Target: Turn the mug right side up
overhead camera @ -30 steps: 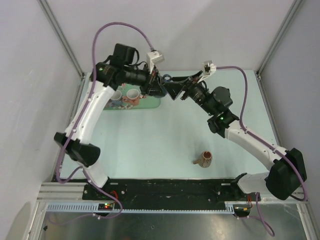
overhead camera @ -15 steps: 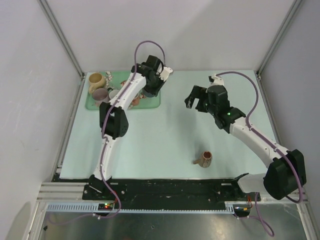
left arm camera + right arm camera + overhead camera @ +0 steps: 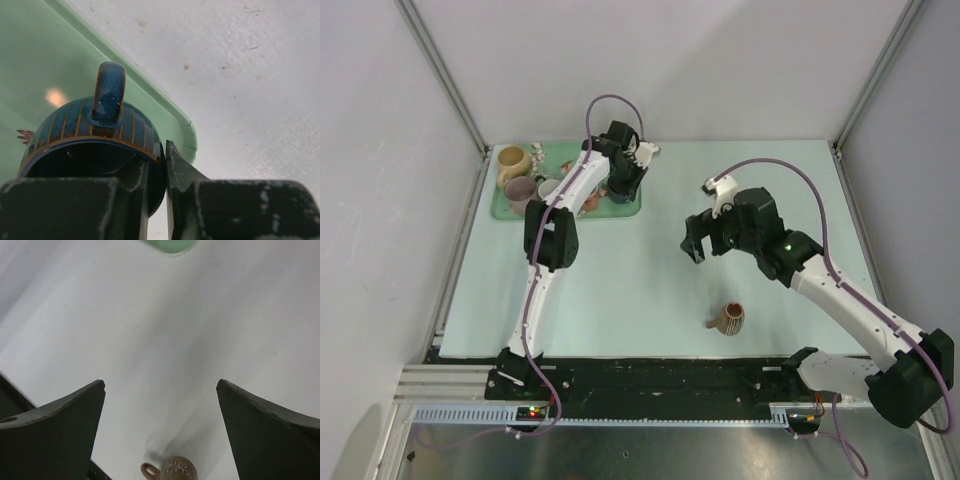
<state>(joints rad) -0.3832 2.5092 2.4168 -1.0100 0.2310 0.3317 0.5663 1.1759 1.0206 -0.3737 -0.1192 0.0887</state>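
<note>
My left gripper pinches the blue mug by its wall, one finger inside, at the tray corner. My right gripper hangs spread above the desk, apparently to line up on the brown mug lying sideways below.

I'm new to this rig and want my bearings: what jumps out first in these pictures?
First, the left gripper pinching the rim of a dark blue striped ceramic mug at the corner of the rectangular green tray, far left on the pale table. Next, a small brown ceramic mug lying on its side near the table's front edge, with the right gripper hanging wide open over the bare surface farther out.
</note>
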